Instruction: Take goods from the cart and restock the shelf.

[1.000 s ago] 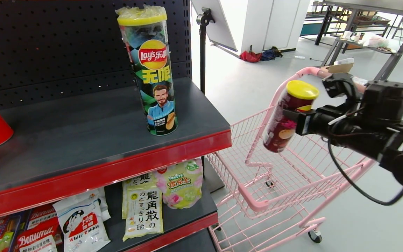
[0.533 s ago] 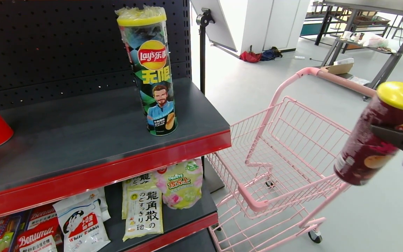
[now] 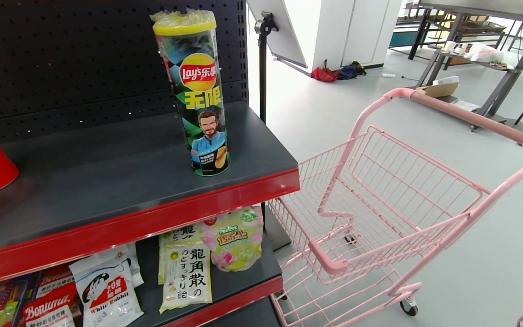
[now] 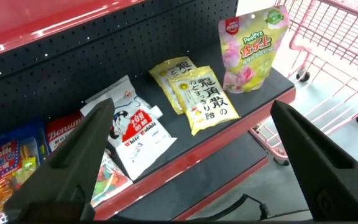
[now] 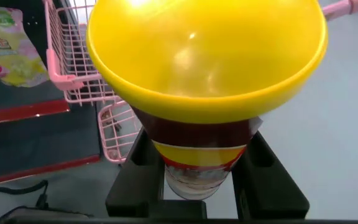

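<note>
Between the two black fingers of the right claw (image 5: 205, 177) sits the dark red can (image 5: 204, 68), clamped just below its yellow lid; beyond the can stands the pink cart (image 5: 64, 78). Ahead of the left claw (image 4: 191, 106), whose fingers stand wide apart, snack bags (image 4: 207, 99) lie on the lower shelf (image 4: 257, 102); the cart stands just past the shelf's end.

A board (image 3: 276, 27) on a stand (image 3: 262, 68) leans at top centre. Right of it, a red bundle (image 3: 325, 73) and a blue bundle (image 3: 350, 70) lie on the floor (image 3: 316, 109). Desks (image 3: 484, 8) stand upper right.
</note>
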